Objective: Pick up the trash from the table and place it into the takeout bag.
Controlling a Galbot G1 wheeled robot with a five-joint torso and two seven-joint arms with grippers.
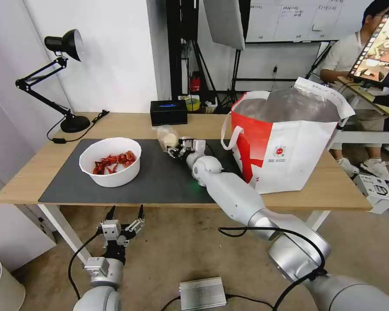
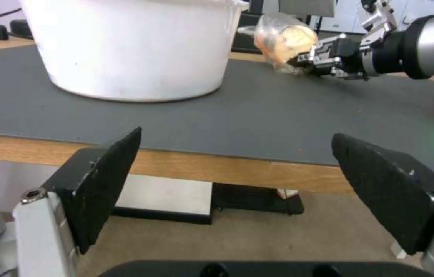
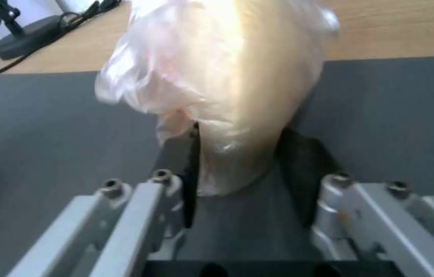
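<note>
Light-wood table [image 1: 116, 125] on white legs, carrying a dark grey mat [image 1: 155, 177], stands before a white wall with a black desk lamp [image 1: 65, 47] at the rear left. Head view: the white bowl of red shells [image 1: 110, 161] sits on the mat's left part; the clear-bag bundle [image 1: 167, 137] lies near the mat's rear edge, with a black tissue box [image 1: 168, 112] behind it. The right gripper [image 1: 175, 151] reaches across the mat to the bundle. The takeout bag [image 1: 285, 138] stands open at the right, foil lining showing; its small round red logo carries print too small to read. The left gripper [image 1: 124, 218] hangs below the table's front edge, parked.

Left wrist view: the left gripper's [image 2: 235, 173] pads stand wide apart with nothing between them. Beyond the table edge [image 2: 201, 165] rise the bowl [image 2: 130, 46] and the bundle [image 2: 283, 40], the right gripper [image 2: 304, 61] at its base.

Right wrist view: the right gripper [image 3: 242, 169] has its jaws narrowed around the lower end of the bundle [image 3: 217, 88], the dark pads touching the plastic on both sides; the grip appears closed on it.

Judgement: the hold takes the bundle's thick lower end, so a firm pinch and a straight, slow lift before swinging toward the takeout bag should keep the plastic from slipping out.
</note>
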